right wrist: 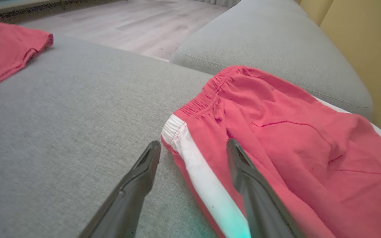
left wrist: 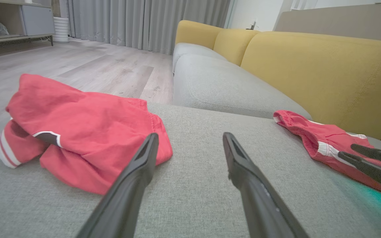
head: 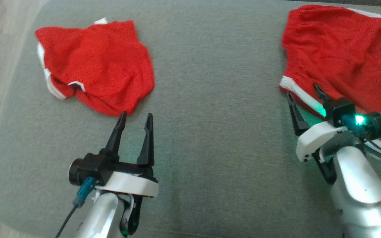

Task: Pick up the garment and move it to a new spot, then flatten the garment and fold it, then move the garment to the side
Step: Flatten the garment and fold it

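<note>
Left gripper (head: 136,115): low over the near middle of the grey seat cushion (head: 210,99). Its jaws are spread wide and empty. The fingertips point at the near hem of the crumpled red shorts (head: 101,66) and stop just short of it. From its own wrist view (left wrist: 190,135), one finger overlaps that hem; I cannot tell whether it touches.
Right gripper (head: 302,90): at the cushion's right side, jaws released and wide, nothing clamped. In its wrist view (right wrist: 193,142) the fingers straddle the striped edge of the spread red shorts (right wrist: 293,132), one over bare cushion, the other over red cloth. Whether the tips press the fabric, I cannot tell.
Seat cushion: it carries both garments, which lie well apart.
Yellow backrest (left wrist: 309,72): rises behind the cushion's right side.
Spread red shorts (head: 342,56): the task's garment, lying fairly flat at the far right corner and running down the right edge.
Crumpled red shorts: bunched near the far left corner, with white trim showing.
White stripe (right wrist: 203,178): runs along the spread shorts' edge, between the right fingers, tinted green by the wrist light.
</note>
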Tool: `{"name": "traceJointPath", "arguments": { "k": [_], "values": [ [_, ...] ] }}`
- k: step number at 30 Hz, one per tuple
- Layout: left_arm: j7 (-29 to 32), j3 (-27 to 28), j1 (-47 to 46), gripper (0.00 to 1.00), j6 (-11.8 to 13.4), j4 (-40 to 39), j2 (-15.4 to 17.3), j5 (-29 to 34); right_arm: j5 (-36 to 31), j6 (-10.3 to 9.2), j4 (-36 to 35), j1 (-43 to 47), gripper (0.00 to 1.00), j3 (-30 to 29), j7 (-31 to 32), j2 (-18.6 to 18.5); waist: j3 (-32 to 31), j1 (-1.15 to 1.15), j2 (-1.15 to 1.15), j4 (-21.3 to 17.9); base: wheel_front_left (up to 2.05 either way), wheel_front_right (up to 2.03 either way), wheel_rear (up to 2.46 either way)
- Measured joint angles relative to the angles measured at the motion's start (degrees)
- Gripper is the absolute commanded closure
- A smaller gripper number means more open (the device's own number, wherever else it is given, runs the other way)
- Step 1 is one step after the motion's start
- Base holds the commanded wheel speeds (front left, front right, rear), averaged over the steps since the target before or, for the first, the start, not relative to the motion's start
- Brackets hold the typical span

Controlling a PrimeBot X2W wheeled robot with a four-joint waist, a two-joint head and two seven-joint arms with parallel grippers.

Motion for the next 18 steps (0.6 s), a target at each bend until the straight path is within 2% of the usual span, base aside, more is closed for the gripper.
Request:
{"name": "traceJointPath", "arguments": {
  "k": [3,11,13,18],
  "values": [
    [0.0,-1.4,-1.0,0.00,0.1,0.0,0.0,-0.8,-0.3,0.00,6.4,-3.3,0.00,0.7,0.7,-2.3,1.3,-0.01,0.00,2.4,0.00,0.00,0.00],
    [0.0,-1.4,-1.4,0.00,0.1,0.1,-0.1,-1.0,-0.8,0.00,15.3,-8.8,0.00,1.2,-0.4,-3.1,3.1,-0.01,0.00,5.2,0.00,0.00,0.00],
    [0.0,-1.5,-1.4,0.00,0.1,0.1,0.0,-1.0,-0.2,0.00,16.9,-9.8,1.00,1.2,-1.0,-2.9,3.1,-0.01,0.00,5.3,0.00,0.00,0.00],
    [0.0,-1.6,-1.5,0.00,0.1,0.2,-0.1,-1.0,2.0,0.00,20.0,-10.2,1.00,2.6,-4.1,-1.3,2.5,-0.02,0.00,4.4,0.00,0.00,0.00]
  ]
}}
